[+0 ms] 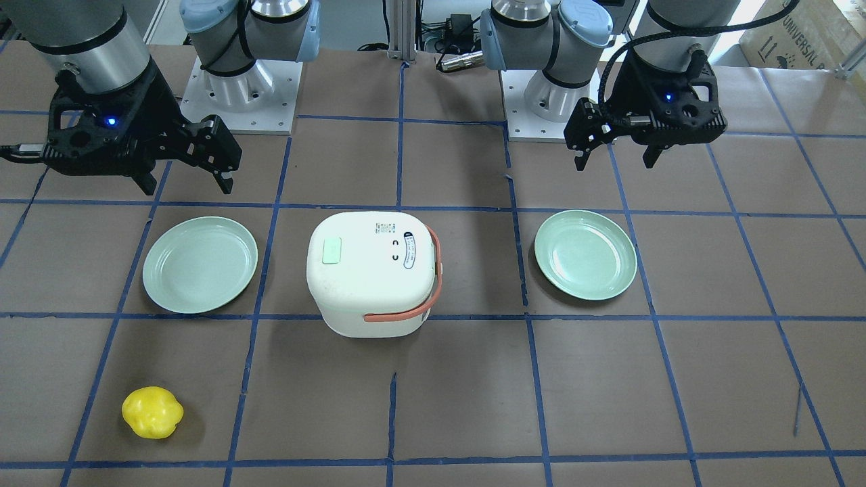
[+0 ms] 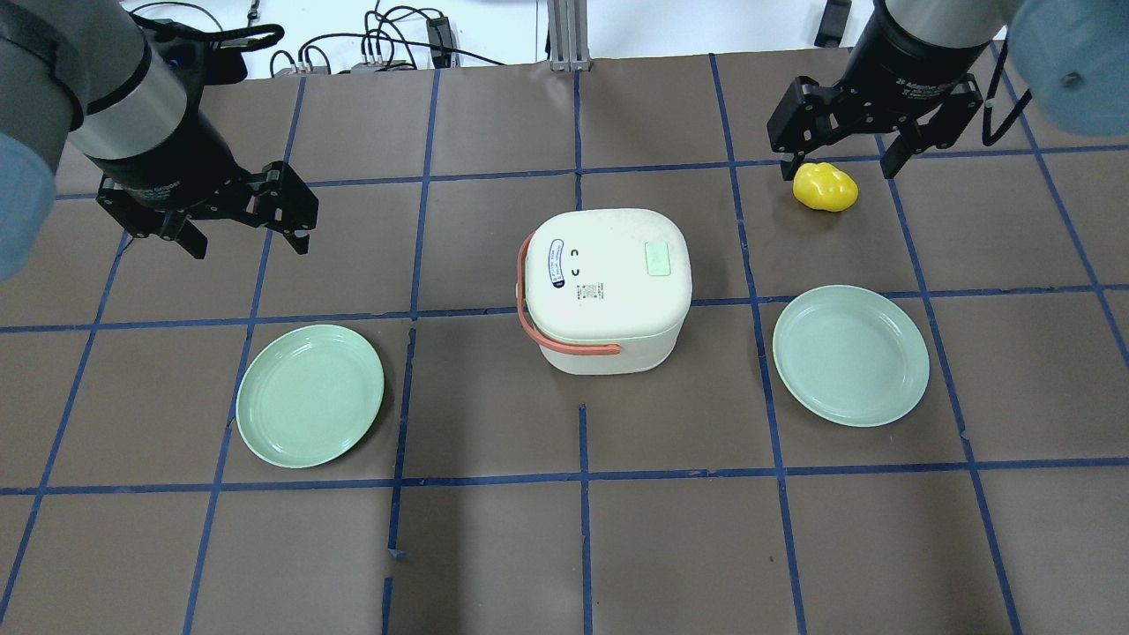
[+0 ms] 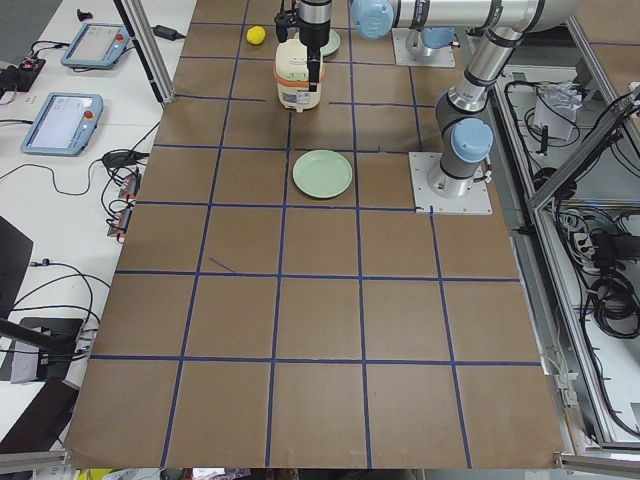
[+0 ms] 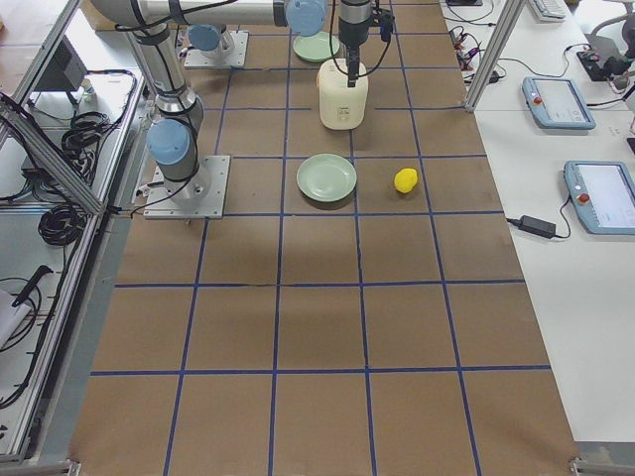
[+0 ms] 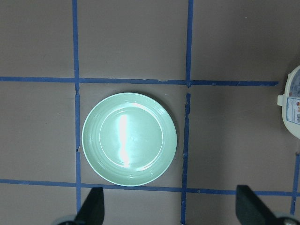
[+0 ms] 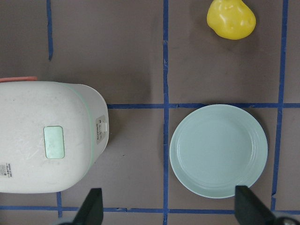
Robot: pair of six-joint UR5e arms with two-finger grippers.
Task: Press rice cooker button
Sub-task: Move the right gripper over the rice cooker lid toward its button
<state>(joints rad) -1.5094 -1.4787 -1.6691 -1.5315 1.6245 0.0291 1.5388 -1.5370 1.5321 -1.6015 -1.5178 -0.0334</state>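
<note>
Left pincer point(image 2: 250, 247) hangs above the counter point(image 2: 582, 547) with its two fingers spread wide and nothing between them. The right pincer point(image 2: 837, 168) on the other side is the same, fingers apart and empty. Neither one touches anything.

Between them, about mid-counter, sits the rice cooker point(image 2: 604, 282), upright with its lid down. It is a squat, cream-white box with rounded corners, slightly speckled on top. A salmon-coloured handle point(image 2: 529, 326) is folded down around the edge of the lid on the robot's left and wraps round the near side. Toward the right of the lid is a pale green rectangular button point(image 2: 658, 258). Toward the left is an oval, blue-edged label point(image 2: 557, 263), with small dark marks and fine print beside it. From the right wrist camera a small white tab point(image 6: 101, 126) shows on the cooker's right-hand wall.

A pale green plate point(image 2: 310, 395) lies to the cooker's left and another plate point(image 2: 850, 354) to its right, both well apart from it. A lumpy yellow object point(image 2: 825, 187) rests beyond the right plate.
</note>
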